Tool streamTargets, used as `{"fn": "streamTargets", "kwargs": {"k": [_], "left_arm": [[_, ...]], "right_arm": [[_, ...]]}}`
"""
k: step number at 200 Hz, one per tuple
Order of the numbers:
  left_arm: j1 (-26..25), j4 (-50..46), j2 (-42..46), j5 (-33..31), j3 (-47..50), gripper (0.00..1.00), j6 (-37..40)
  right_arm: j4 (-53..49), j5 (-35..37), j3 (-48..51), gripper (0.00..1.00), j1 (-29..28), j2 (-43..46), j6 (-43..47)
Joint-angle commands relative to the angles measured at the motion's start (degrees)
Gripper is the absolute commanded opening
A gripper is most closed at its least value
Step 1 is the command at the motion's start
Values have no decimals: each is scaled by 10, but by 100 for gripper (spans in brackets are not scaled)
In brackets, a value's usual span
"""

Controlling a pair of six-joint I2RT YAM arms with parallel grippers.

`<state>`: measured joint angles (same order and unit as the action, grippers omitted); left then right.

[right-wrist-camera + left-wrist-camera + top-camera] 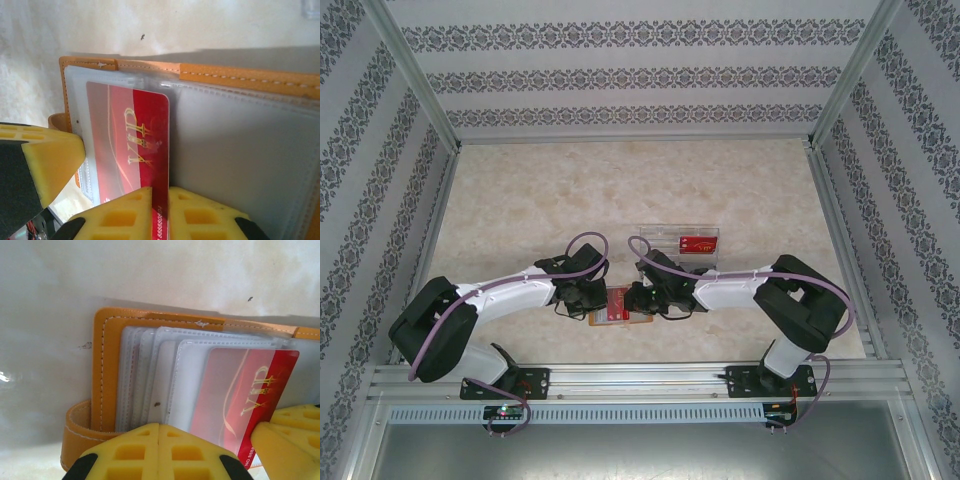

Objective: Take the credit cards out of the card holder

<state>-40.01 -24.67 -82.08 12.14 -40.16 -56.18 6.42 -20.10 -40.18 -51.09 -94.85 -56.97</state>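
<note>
- So, left side first?
- Yep. L arm (490, 300) reaches in from the left. The left gripper (159, 447) has its jaws fully together w/ nothing btwn them. Tips sit over the near edge of the clear pockets (150, 375); can't tell if they press down.
- And the card holder?
- The card holder (618, 305) lies open and flat on the table (520, 200), near the front edge, right btwn both grippers. Orange border, strap (75, 425) looped at its left end in the left wrist view.
- Any card showing?
- A red VIP card (127, 135), partly out of the top pocket, one end under the plastic.
- Right side?
- The right gripper (160, 210) has its jaws nearly closed, closing on that card's edge. A left gripper finger sits just beside it, covering the holder's corner.
- Anything else around?
- A clear tray (665, 235) just behind the right gripper, apart from the holder, w/ a second red card (698, 242) in its right part. The arm's purple cable (638, 245) crosses the tray's left front.
</note>
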Motion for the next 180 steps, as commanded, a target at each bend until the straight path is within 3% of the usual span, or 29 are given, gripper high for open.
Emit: {"fn": "streamTargets", "kwargs": {"k": [1,79,180], "left_arm": [[3,-53,-28,-52,18,0,-2],[3,-55,-28,-55,21,0,-1],[3,-55,-25,-55,23,0,-1]], "right_arm": [[4,1,13,11,8,-11,-2],[3,6,54,0,26,9,2],[-5,1,94,0,50,46,13]]}}
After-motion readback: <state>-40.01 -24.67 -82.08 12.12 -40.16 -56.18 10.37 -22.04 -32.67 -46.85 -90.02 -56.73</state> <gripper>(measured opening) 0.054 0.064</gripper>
